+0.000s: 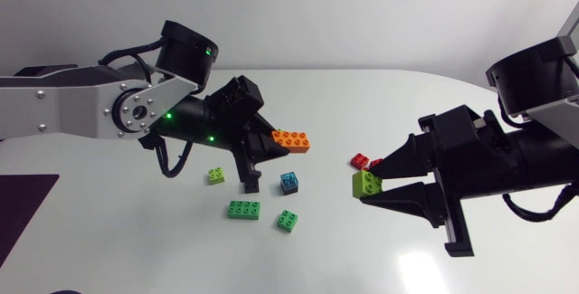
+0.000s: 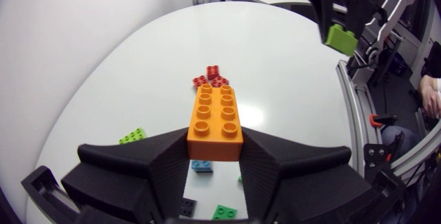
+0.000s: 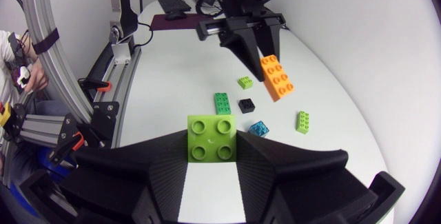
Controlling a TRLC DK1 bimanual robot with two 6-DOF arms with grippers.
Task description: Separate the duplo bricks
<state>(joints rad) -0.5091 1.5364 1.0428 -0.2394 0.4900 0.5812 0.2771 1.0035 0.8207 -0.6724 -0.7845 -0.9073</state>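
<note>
In the left wrist view the long orange plastic brick (image 2: 215, 120) hides part of the small translucent blue brick (image 2: 202, 166) below it.

- The left arm (image 1: 72, 104) comes in from the left edge, its silver-grey link lying level and its black wrist angled down toward the middle.
- The left pincer (image 1: 271, 149) clamps an orange brick (image 1: 291, 140) from both sides. The brick juts out ahead of the fingertips, off the worktop (image 1: 362, 267).
- The right arm (image 1: 534, 149) enters from the right edge, its black wrist pointing toward the middle.
- The right pincer (image 1: 373, 182) grips a lime brick (image 1: 366, 183) between its wedge fingers, studs facing its own camera, raised in the air.
</note>
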